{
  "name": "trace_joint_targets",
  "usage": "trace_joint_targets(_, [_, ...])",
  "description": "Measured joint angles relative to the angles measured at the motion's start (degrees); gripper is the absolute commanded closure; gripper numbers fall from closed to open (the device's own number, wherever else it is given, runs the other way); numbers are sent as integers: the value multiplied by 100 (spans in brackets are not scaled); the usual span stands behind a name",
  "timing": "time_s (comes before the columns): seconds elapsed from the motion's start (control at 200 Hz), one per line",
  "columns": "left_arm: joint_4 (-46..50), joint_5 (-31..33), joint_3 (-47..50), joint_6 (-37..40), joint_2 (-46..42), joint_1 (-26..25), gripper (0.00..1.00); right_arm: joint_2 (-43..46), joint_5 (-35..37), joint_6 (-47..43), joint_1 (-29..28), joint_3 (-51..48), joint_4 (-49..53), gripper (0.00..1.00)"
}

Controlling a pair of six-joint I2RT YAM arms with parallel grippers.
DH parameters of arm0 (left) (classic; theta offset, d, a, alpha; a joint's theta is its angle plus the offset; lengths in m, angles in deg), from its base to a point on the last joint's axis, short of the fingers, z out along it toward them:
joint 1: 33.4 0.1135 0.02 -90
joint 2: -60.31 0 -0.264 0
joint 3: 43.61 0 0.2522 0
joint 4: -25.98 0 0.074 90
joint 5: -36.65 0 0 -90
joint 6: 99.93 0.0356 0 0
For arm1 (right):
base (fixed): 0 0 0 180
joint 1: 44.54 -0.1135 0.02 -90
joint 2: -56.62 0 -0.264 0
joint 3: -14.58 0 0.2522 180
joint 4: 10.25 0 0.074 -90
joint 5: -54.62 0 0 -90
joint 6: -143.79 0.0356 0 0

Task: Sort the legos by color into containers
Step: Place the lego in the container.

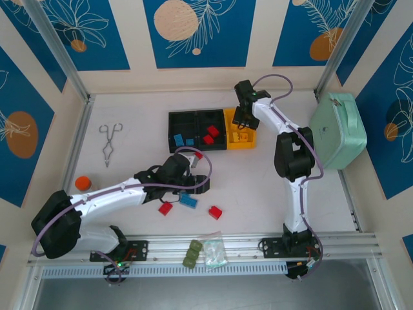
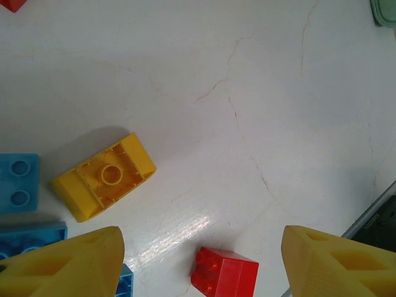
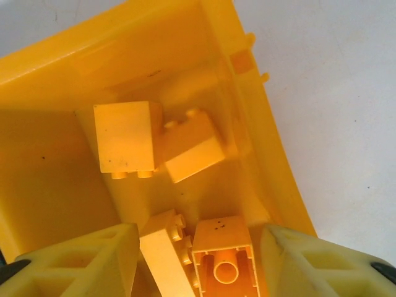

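Observation:
The containers are two black bins (image 1: 197, 123) and a yellow bin (image 1: 248, 143) joined in a row. My right gripper (image 1: 244, 120) hangs open over the yellow bin (image 3: 55, 185). Several yellow legos lie inside, one of them, hollow side up (image 3: 224, 263), between the fingers of the right gripper (image 3: 199, 247). My left gripper (image 1: 201, 184) is open low over the table. Between the fingers of the left gripper (image 2: 201, 241) sits a red lego (image 2: 224, 273). An upturned yellow lego (image 2: 102, 176) and blue legos (image 2: 18, 182) lie to its left. Loose red legos (image 1: 166, 208) (image 1: 215, 212) and a blue one (image 1: 188, 199) lie nearby.
A mint-green case (image 1: 337, 129) stands at the right wall. Metal tongs (image 1: 110, 143) and an orange disc (image 1: 82, 183) lie at the left. An olive-green lumpy item (image 1: 191, 253) and a clear bag (image 1: 215, 250) rest on the front rail.

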Motion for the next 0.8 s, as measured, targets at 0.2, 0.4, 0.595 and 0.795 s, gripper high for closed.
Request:
trace_joint_targets(0.2, [339, 284, 4, -48, -251, 2, 32, 415, -17, -20, -87, -527, -153, 45])
trace_joint_targets(0.4, [935, 654, 4, -149, -601, 96, 31, 1904, -302, -42, -251, -1823, -549, 46])
trace_joint_targets(0.595, [1517, 951, 4, -149, -748, 313, 31, 3276, -750, -120, -562, -3215, -1095, 45])
trace_joint_targets(0.795, [1937, 1152, -15, 13, -743, 649, 31, 4308, -1211, -195, -911, -4535, -1460, 44])
